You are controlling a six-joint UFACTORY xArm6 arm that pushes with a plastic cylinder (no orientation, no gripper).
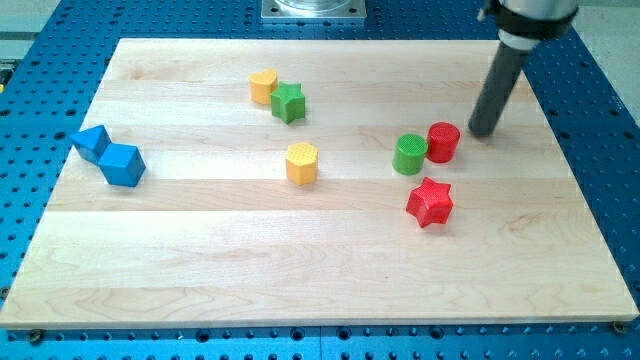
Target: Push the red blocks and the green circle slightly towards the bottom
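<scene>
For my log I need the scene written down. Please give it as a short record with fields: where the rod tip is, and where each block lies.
tip: my tip is at the view's upper right, just right of the red circle, a small gap between them
red circle: touching the green circle on its left
green circle
red star: below that pair, apart
yellow hexagon: board centre
yellow block: touching the green star
blue blocks: and, far left, touching
</scene>
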